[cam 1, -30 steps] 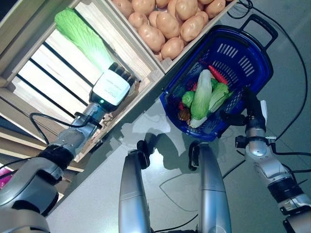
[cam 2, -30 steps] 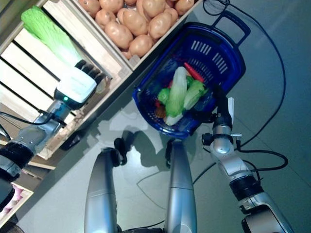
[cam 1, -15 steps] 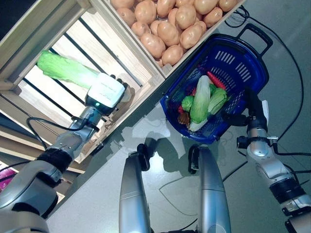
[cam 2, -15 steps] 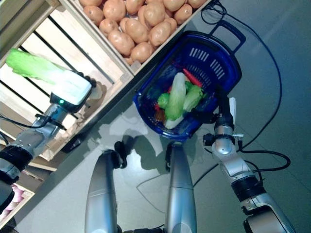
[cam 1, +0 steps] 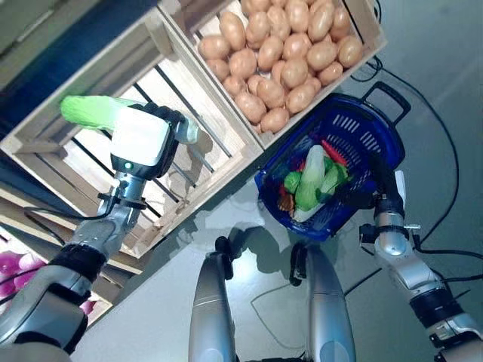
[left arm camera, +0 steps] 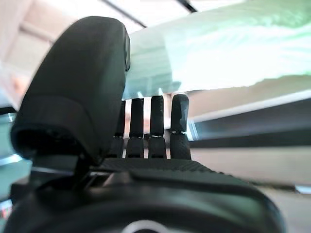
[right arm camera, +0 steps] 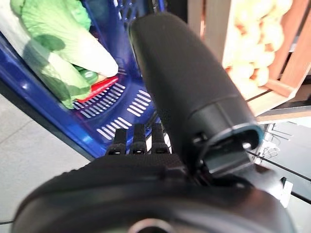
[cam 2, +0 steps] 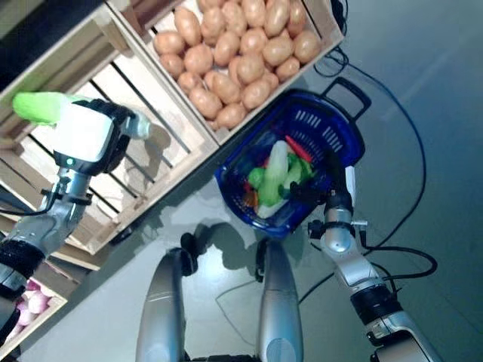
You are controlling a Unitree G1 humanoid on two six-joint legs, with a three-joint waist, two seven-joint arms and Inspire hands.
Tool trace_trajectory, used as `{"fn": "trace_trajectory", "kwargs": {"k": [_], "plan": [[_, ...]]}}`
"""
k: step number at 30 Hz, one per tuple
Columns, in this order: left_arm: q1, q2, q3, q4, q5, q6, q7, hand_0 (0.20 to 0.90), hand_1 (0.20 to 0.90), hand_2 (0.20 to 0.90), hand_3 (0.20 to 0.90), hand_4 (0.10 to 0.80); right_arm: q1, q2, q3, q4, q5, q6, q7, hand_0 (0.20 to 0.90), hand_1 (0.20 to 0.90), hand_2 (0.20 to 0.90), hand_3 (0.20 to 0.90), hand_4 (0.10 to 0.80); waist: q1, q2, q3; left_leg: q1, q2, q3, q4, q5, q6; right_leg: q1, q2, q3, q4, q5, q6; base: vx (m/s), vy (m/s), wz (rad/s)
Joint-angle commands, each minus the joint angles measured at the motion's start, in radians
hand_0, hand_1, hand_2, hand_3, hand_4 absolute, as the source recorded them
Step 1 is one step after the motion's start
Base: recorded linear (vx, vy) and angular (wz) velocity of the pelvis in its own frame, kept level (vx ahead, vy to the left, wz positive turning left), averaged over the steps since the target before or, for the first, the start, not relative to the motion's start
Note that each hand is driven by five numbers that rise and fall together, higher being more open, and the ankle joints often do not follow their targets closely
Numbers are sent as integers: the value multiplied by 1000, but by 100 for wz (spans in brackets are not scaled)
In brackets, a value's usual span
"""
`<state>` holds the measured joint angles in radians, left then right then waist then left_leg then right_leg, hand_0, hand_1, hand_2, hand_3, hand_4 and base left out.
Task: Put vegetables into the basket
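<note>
A long Chinese cabbage (cam 1: 83, 111), green-leaved with a pale stem, is up in the air over the slatted wooden crate (cam 1: 189, 98). My left hand (cam 1: 142, 141) is shut on its stem end; in the left wrist view the fingers (left arm camera: 156, 127) curl round the cabbage (left arm camera: 228, 53). The blue plastic basket (cam 1: 355, 130) hangs at the right, tilted, with my right hand (cam 1: 377, 192) open at its near rim (right arm camera: 58, 121). Inside it lie another cabbage (cam 1: 311, 172), a green pepper (cam 1: 292, 160) and a red vegetable (cam 1: 333, 153).
A second wooden crate (cam 1: 370, 26) full of potatoes (cam 1: 279, 56) stands beside the slatted one, right behind the basket. The basket's black handle (cam 1: 394, 96) points away from me. Purple onions (cam 1: 11, 265) show low at the left edge. Grey floor lies below the basket.
My left hand has raised the cabbage out of the slatted crate and turned it crosswise. The camera has tilted, so more of the crates shows. The right hand is still open at the basket.
</note>
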<state>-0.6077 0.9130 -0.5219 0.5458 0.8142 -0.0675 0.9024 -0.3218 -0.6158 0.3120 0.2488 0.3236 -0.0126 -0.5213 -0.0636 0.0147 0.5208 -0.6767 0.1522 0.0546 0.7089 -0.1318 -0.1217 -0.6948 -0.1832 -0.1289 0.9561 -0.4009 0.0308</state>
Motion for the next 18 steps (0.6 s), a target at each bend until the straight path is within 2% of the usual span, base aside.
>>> {"fn": "trace_trajectory", "kwargs": {"k": [1, 4, 7, 9, 10, 12, 14, 16, 18], "plan": [[-11, 55, 179, -107, -74, -38, 145, 300, 300, 300, 300, 400, -6, 10, -94, -94, -52, -127, -5, 900, 900, 900, 900, 800, 17, -2, -74, 89, -38, 58, -94, -40, 67, 95, -24, 31, -253, 190, 26, 97, -6, 7], [61, 11, 254, -168, -148, -107, 151, 300, 300, 300, 300, 400, 29, 35, -101, -88, -57, -135, 30, 900, 900, 900, 900, 800, 33, -6, -105, 158, -62, 41, -194, -2, 67, 161, -25, 16, -347, 218, 36, 87, -2, 7], [126, -58, 341, -229, -224, -200, 144, 300, 300, 300, 300, 400, 57, 53, -104, -87, -67, -138, 53, 900, 900, 900, 900, 800, 52, -13, -137, 229, -88, 17, -296, 36, 74, 238, -31, -9, -459, 254, 49, 74, -19, -3], [191, -131, 406, -299, -280, -268, 117, 300, 300, 300, 300, 400, 90, 79, -115, -86, -66, -152, 61, 900, 900, 900, 900, 800, 67, -15, -167, 293, -103, 10, -386, 65, 75, 307, -29, -37, -548, 278, 57, 94, -18, 5], [199, -139, 412, -308, -295, -281, 109, 300, 300, 300, 300, 400, 93, 82, -115, -86, -67, -153, 61, 900, 900, 900, 900, 800, 67, -15, -171, 299, -105, 8, -400, 74, 75, 315, -28, -41, -563, 286, 58, 128, -23, 3], [281, -232, 474, -397, -482, -404, -29, 300, 300, 300, 300, 400, 143, 114, -139, -88, -80, -168, 70, 900, 900, 900, 900, 800, 81, -15, -212, 390, -112, 8, -507, 103, 75, 419, -18, -71, -670, 311, 65, 174, -31, 3], [330, -306, 509, -441, -657, -480, -185, 300, 300, 300, 300, 400, 169, 132, -152, -93, -102, -168, 81, 900, 900, 900, 900, 800, 89, -15, -243, 436, -115, 4, -565, 125, 75, 480, -11, -91, -739, 332, 67, 169, -33, 1], [367, -362, 511, -483, -860, -509, -341, 300, 300, 300, 300, 400, 189, 148, -160, -102, -118, -157, 89, 900, 900, 900, 900, 800, 94, -17, -271, 486, -115, 1, -615, 138, 73, 544, -4, -103, -800, 350, 72, 157, -31, 8], [404, -417, 506, -534, -987, -502, -464, 300, 300, 300, 300, 400, 207, 164, -165, -114, -122, -144, 90, 900, 900, 900, 900, 800, 101, -18, -300, 538, -108, 6, -676, 154, 71, 600, 0, -117, -859, 370, 79, 171, -24, 4]]}}
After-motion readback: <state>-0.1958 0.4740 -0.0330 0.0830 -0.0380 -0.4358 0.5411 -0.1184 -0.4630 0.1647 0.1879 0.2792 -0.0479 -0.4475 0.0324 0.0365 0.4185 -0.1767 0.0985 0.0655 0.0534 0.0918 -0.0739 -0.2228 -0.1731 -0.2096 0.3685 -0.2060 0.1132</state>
